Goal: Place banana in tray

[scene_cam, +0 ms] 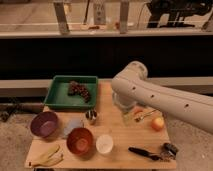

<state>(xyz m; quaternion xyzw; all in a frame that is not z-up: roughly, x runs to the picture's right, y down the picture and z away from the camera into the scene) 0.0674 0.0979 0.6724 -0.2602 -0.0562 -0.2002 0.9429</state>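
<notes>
Camera view puts the banana well in front of the tray, down by the near-left corner of the counter. The purple bowl sits between the two, and the orange bowl is in front of the tray's middle. The gripper hangs under the bulky white arm, just off the tray's near-right corner and well above the counter. Whether it is spread or closed I cannot tell from here. The step in hand, as I judge it, is the reach for the banana, which lies untouched. I'd stay up and travel forward and away from the tray, high enough to clear the small metal cup and both bowls. I'd come down on the banana's thicker middle, gripping crosswise to its curve, since the splayed ends look floppy and likely to slip. For the drop I'd aim for the tray's bare floor, clear of the dark grape bunch lying in it.
</notes>
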